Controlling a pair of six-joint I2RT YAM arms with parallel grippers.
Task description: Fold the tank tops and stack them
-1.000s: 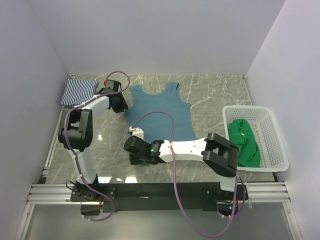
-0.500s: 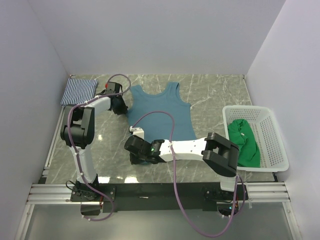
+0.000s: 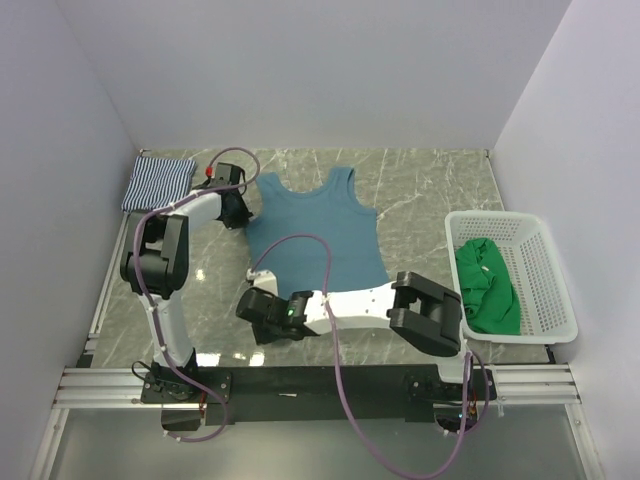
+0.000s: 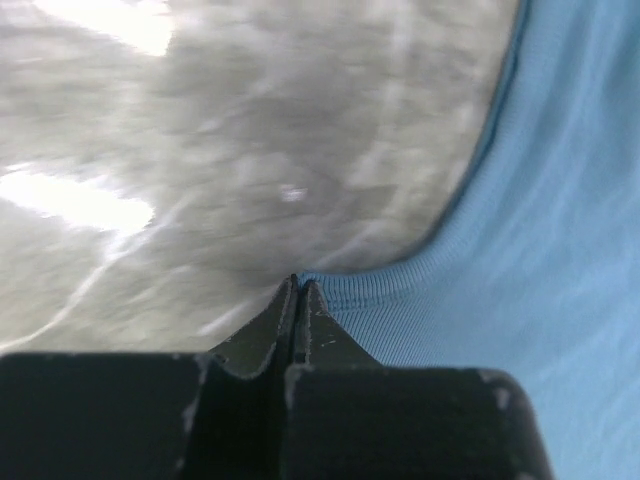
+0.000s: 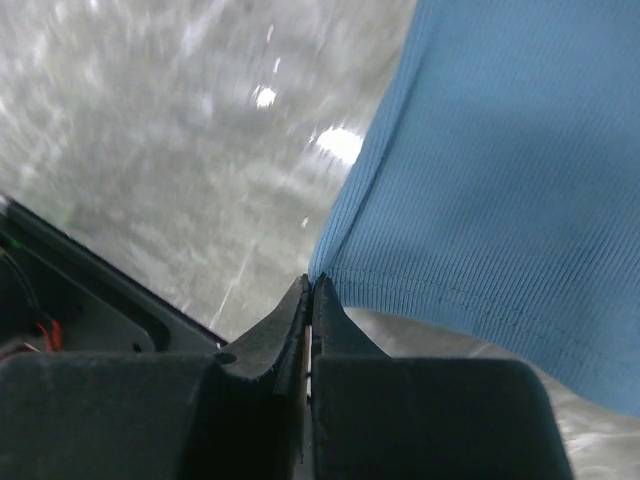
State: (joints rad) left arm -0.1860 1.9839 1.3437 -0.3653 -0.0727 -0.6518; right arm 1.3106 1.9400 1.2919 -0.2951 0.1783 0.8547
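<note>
The teal-blue tank top (image 3: 320, 225) lies spread flat mid-table, straps toward the back. My left gripper (image 3: 243, 214) is shut on the ribbed edge of its left armhole; the left wrist view shows the jaws (image 4: 298, 283) pinched together on that hem (image 4: 400, 290). My right gripper (image 3: 256, 290) is shut on the near left hem corner, with its tips (image 5: 310, 282) closed on the fabric (image 5: 500, 170). The striped tank top (image 3: 158, 182) lies folded at the back left. The green tank top (image 3: 487, 285) sits crumpled in the basket.
A white mesh basket (image 3: 560, 270) stands at the right edge. Grey walls close in the left, back and right. A metal rail (image 3: 320, 380) runs along the near edge by the arm bases. Purple cables loop above both arms.
My left gripper has closed on the teal top's armhole edge. My right arm has swung left and nearer, pulling the hem corner with it, and the top has shifted slightly left.
</note>
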